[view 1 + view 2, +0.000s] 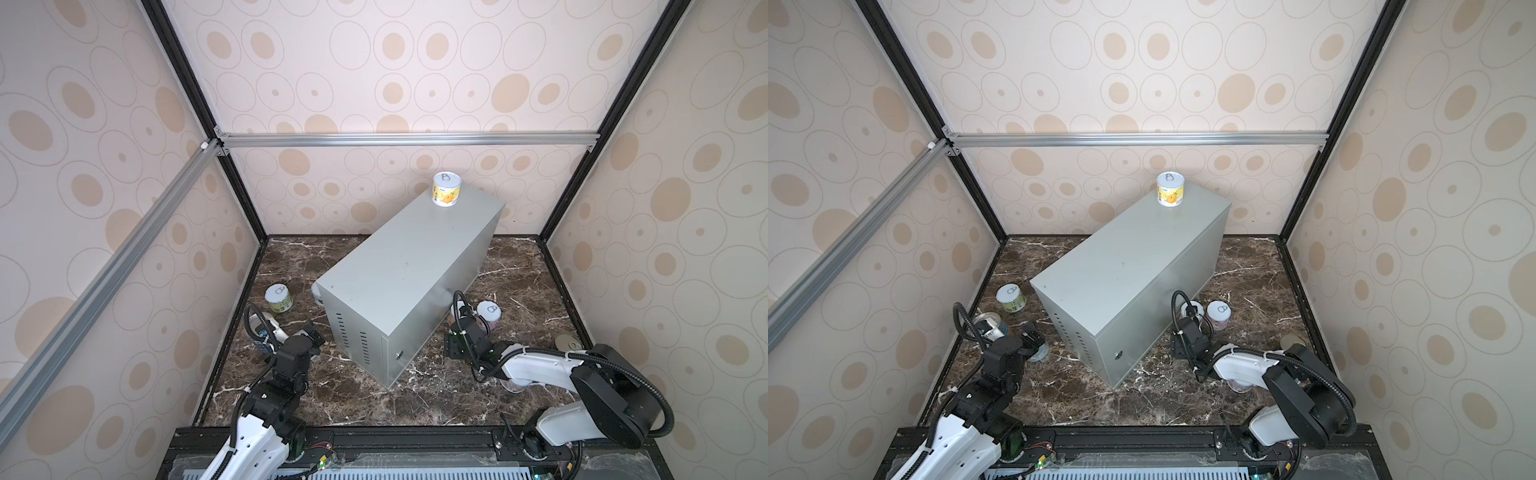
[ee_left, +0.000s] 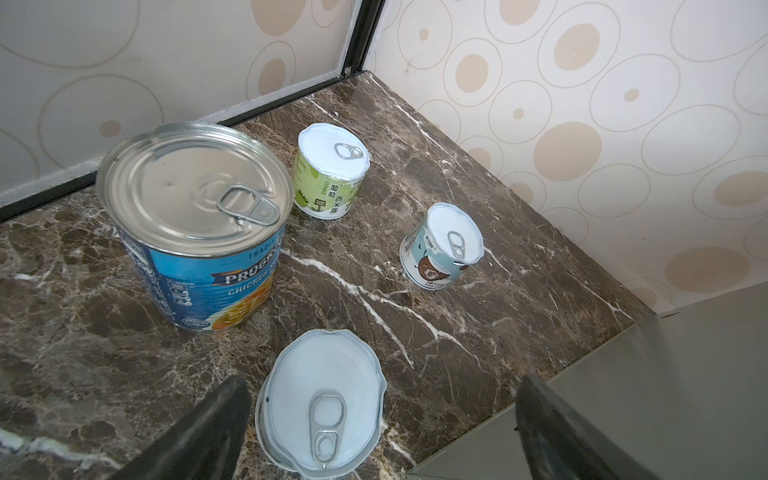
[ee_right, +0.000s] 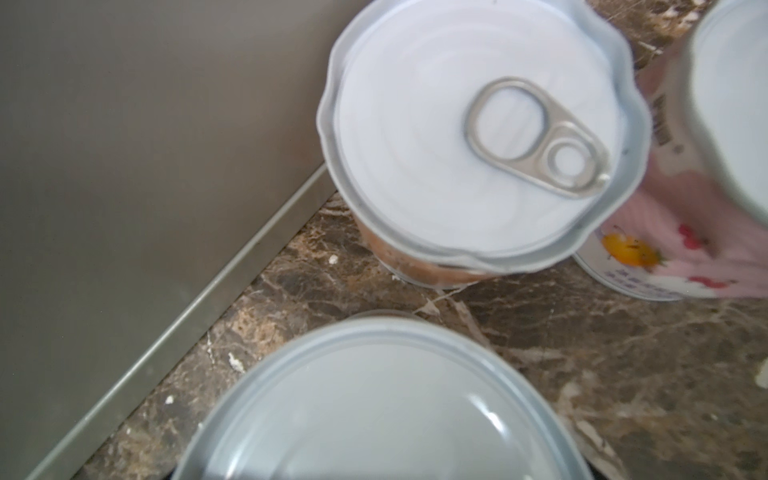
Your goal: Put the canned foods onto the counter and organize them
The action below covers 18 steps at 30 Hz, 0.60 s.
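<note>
The grey counter (image 1: 399, 282) stands in the middle, with a yellow can (image 1: 447, 189) upright on its far end. My left gripper (image 2: 382, 386) is open over a pale-lidded can (image 2: 320, 399) that sits between its fingers, nearer one of them. Beyond it stand the blue Progresso can (image 2: 195, 224), a green can (image 2: 328, 174) and a pale blue can (image 2: 440, 249). My right gripper (image 1: 469, 328) is low beside the counter's long side. A can lid (image 3: 374, 407) fills the right wrist view and hides the fingers. A brown-labelled can (image 3: 478, 137) and a pink can (image 3: 685, 257) stand just past it.
A can (image 1: 567, 343) stands by the right wall and another (image 1: 513, 386) shows under the right arm. All loose cans but the yellow one rest on the dark marble floor (image 1: 374, 399). Patterned walls close in three sides.
</note>
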### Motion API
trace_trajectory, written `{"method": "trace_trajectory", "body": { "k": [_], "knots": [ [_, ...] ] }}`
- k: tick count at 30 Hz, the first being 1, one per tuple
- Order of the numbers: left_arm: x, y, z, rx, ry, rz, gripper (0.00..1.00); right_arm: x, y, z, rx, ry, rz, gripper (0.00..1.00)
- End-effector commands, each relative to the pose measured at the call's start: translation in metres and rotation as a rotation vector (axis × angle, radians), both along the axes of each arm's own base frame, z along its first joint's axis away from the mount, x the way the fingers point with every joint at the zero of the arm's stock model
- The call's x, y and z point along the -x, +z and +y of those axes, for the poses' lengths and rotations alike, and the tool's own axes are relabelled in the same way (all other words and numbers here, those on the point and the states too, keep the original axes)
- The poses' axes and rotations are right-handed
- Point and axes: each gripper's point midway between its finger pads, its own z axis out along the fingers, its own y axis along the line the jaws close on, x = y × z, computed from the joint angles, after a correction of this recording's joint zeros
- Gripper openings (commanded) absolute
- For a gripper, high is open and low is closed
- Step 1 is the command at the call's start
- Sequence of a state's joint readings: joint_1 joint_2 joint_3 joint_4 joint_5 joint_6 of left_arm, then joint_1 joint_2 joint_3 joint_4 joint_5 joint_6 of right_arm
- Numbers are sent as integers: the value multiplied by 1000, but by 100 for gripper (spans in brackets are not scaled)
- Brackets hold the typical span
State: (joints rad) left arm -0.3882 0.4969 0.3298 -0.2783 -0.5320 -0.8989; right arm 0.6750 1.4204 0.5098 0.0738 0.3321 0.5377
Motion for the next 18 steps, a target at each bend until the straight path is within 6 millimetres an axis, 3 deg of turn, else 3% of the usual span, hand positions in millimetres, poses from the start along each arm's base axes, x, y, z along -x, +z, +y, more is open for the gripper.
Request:
{"method": "trace_trajectory", "body": {
  "k": [1,18],
  "knots": [
    [-1,9,-2,-18,-18,16,99,2,11,-1,-8,-10,-18,66],
    [4,56,-1,-71,-58,-2,99,22,89,-20,-25,25,-105,64]
  ]
}}
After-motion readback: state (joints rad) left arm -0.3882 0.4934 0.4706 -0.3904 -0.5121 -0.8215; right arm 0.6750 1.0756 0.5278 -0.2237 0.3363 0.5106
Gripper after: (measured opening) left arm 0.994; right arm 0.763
